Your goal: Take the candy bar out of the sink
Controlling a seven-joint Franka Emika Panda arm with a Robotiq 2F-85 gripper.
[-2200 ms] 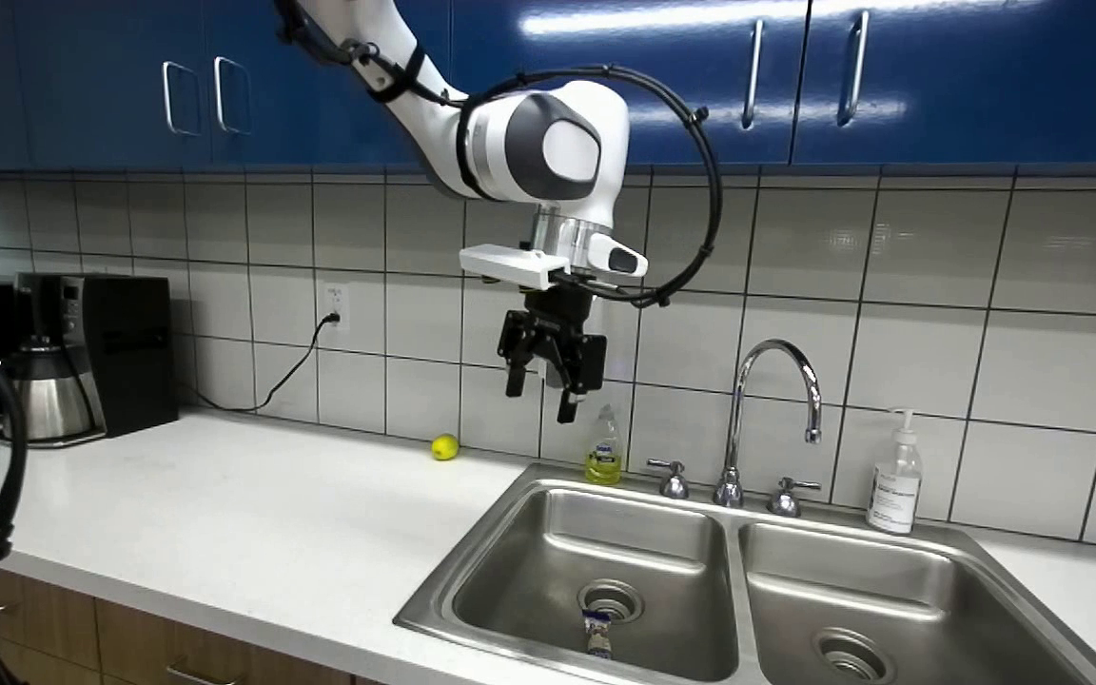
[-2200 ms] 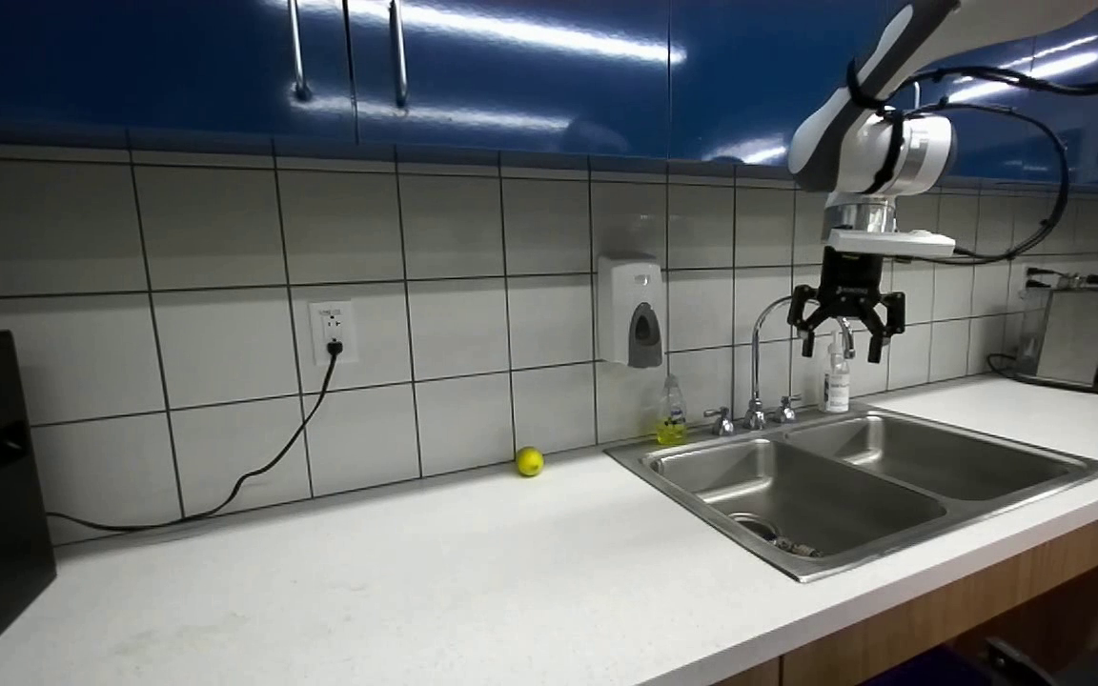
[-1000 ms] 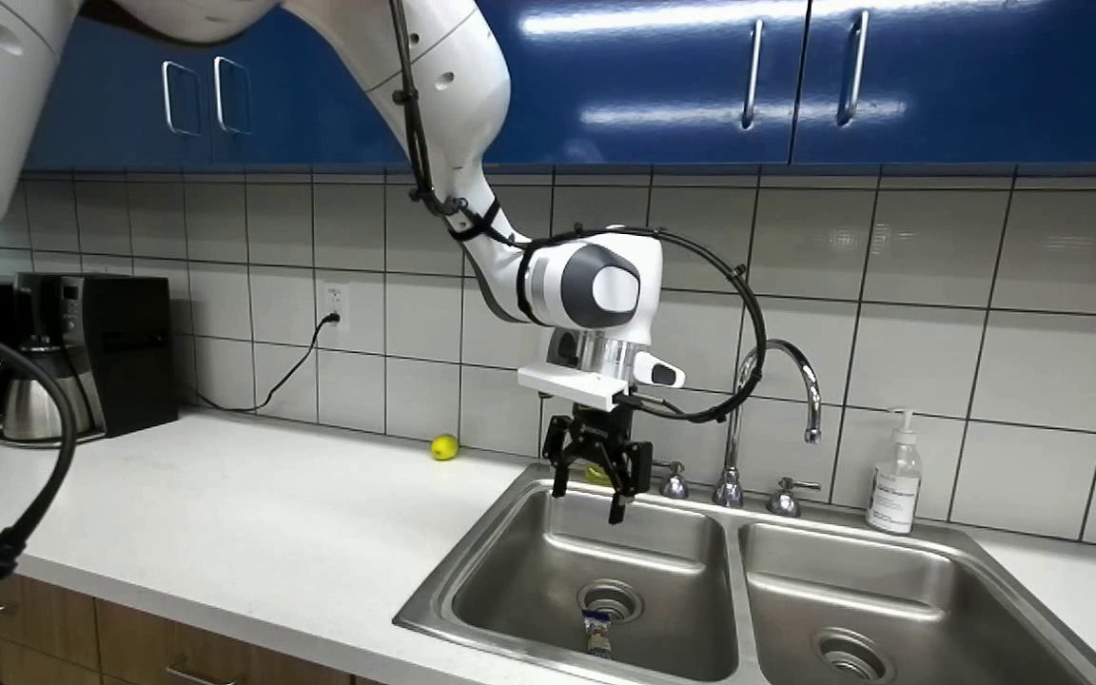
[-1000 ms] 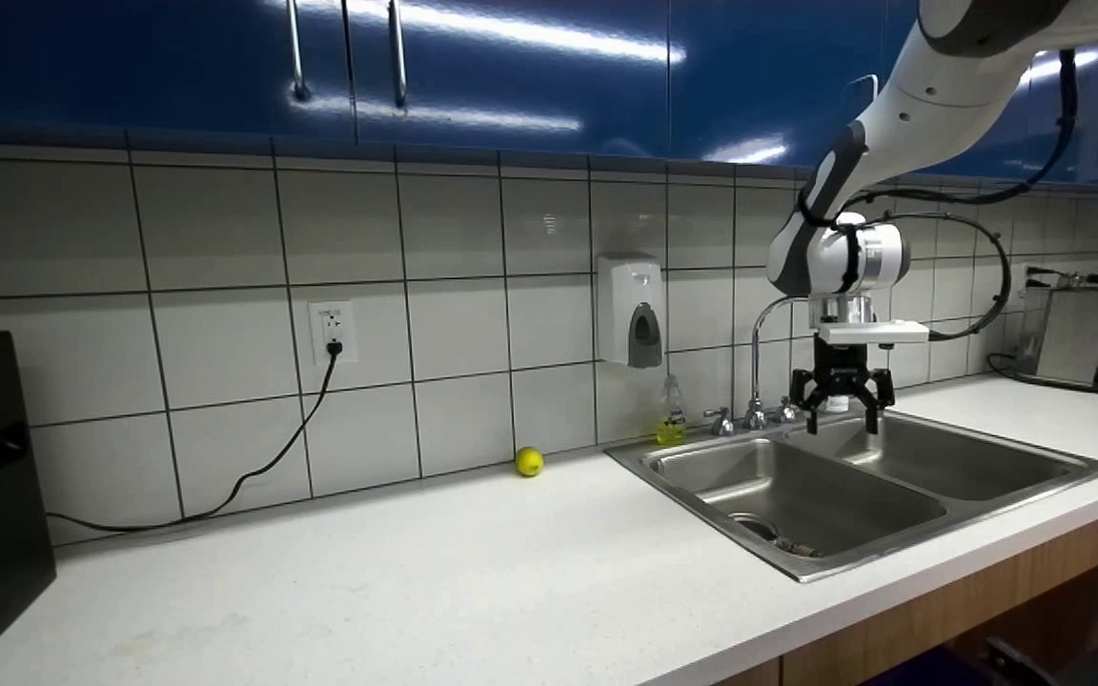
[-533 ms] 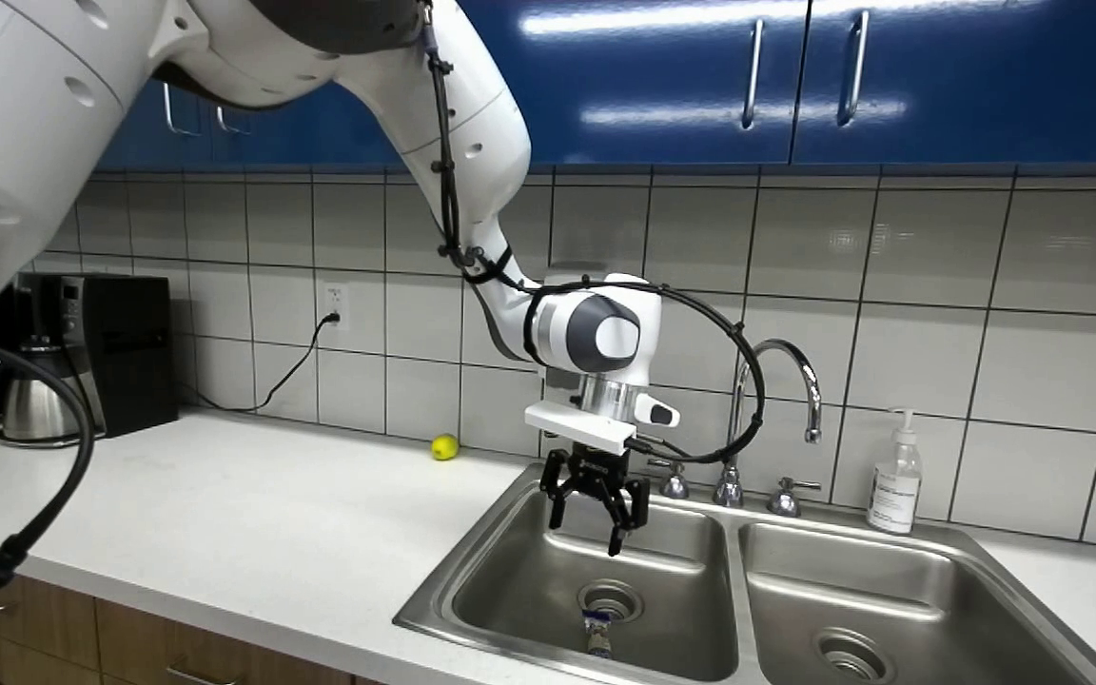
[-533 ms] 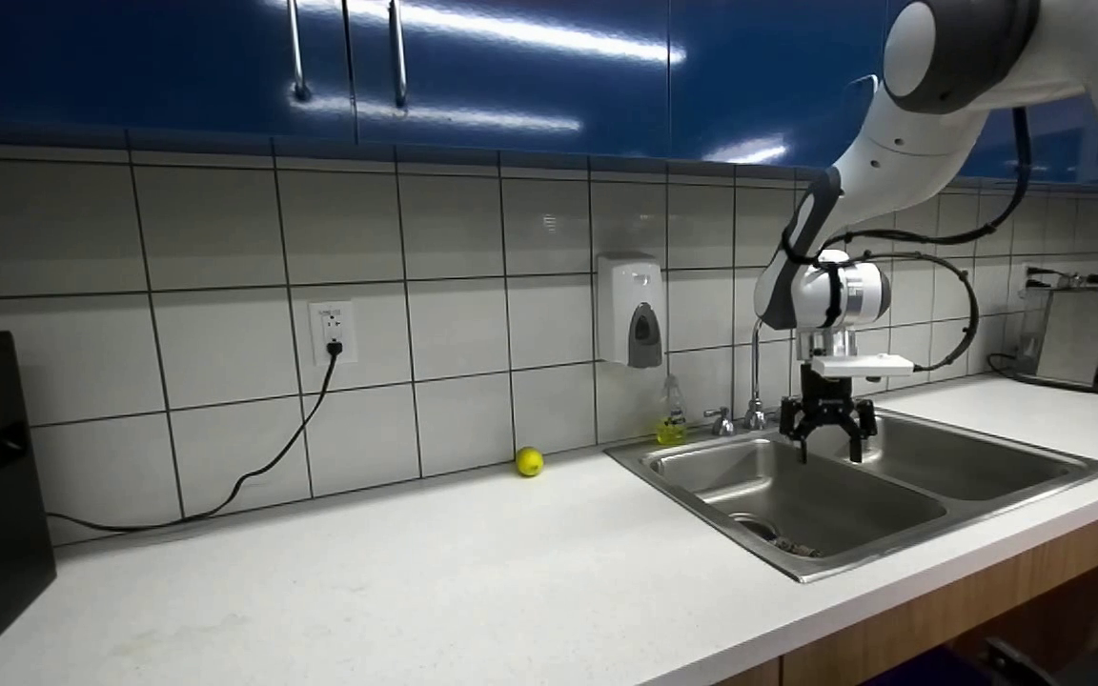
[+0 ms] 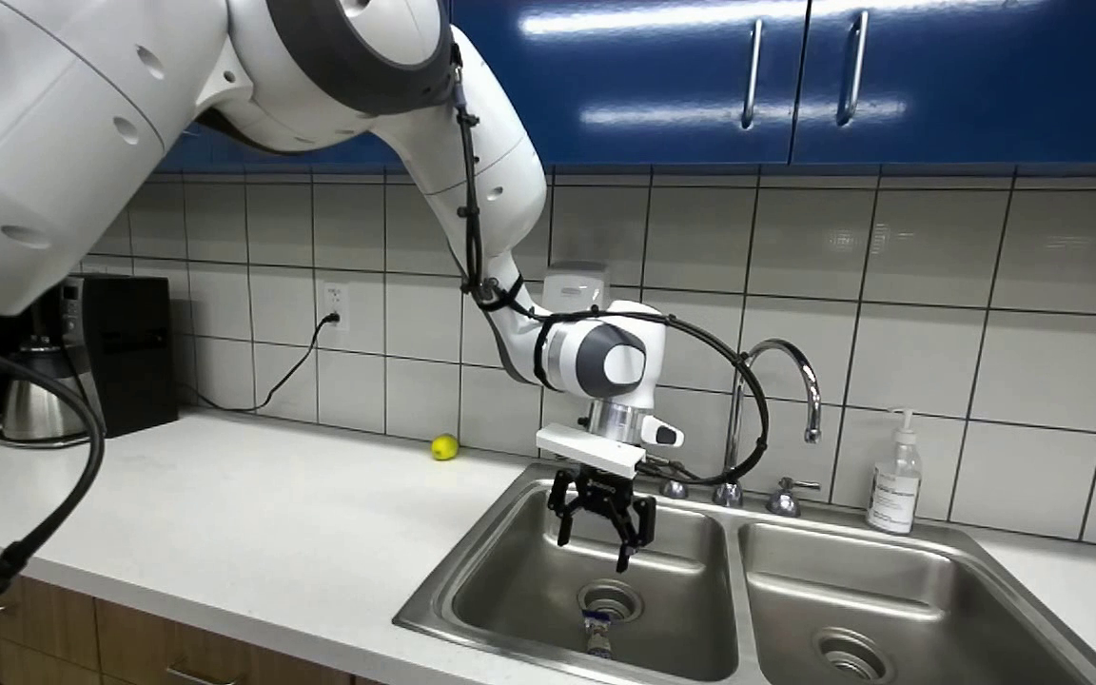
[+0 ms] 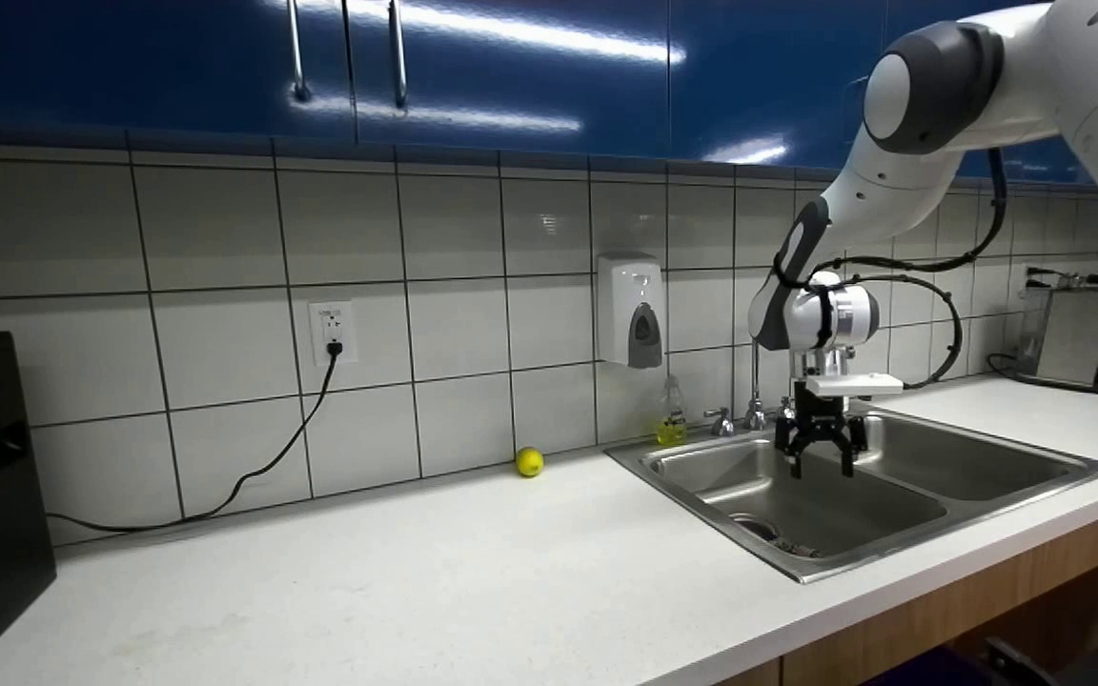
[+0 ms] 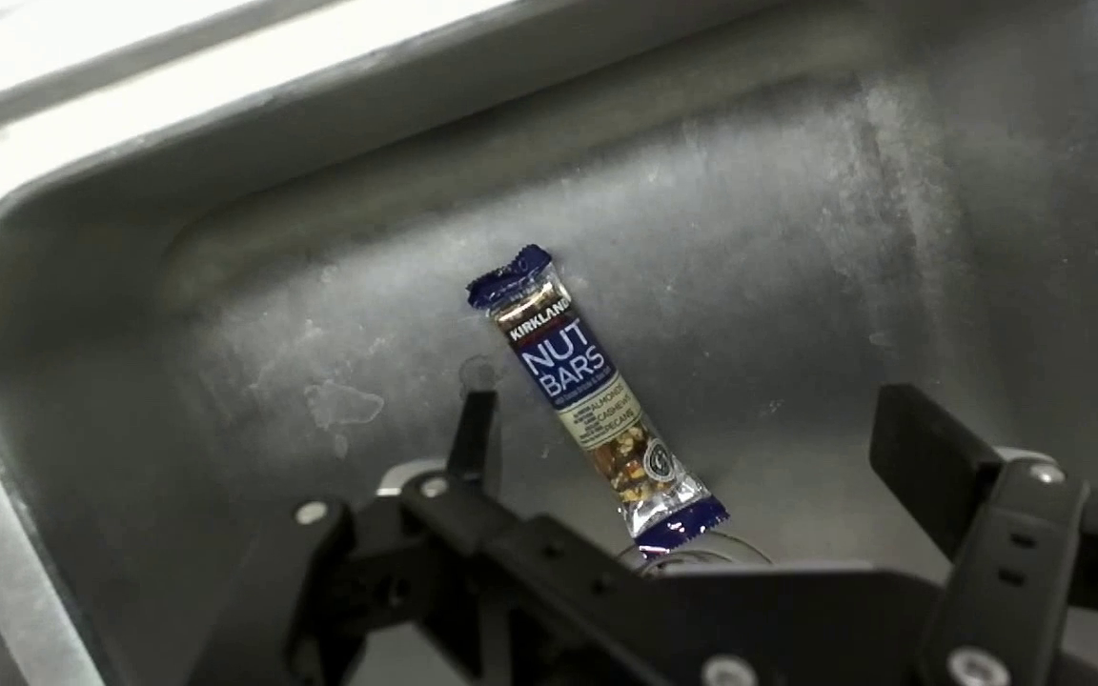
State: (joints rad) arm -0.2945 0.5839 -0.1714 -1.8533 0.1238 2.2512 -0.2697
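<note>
The candy bar (image 9: 576, 391) is a nut bar in a clear and blue wrapper with dark blue ends. It lies flat on the floor of a sink basin, one end at the drain. It shows small in both exterior views (image 7: 596, 636) (image 8: 799, 549). The stainless double sink (image 7: 734, 580) also shows in an exterior view (image 8: 951, 512). My gripper (image 7: 594, 550) is open and empty, pointing down above the basin with the bar. In the wrist view the open fingers (image 9: 682, 419) appear either side of the bar's lower half, well above it. The gripper body hides most of the drain.
The chrome faucet (image 7: 736, 419) stands close behind the gripper. A dish soap bottle (image 8: 671, 419) and a pump bottle (image 7: 894, 483) stand at the back. A yellow ball (image 7: 444, 447) lies on the counter (image 7: 253, 514). Blue cabinets (image 7: 624, 86) hang above.
My gripper has come down from about faucet height to over the basin, moving slower in the last half second. It stays open. The candy bar has not moved.
</note>
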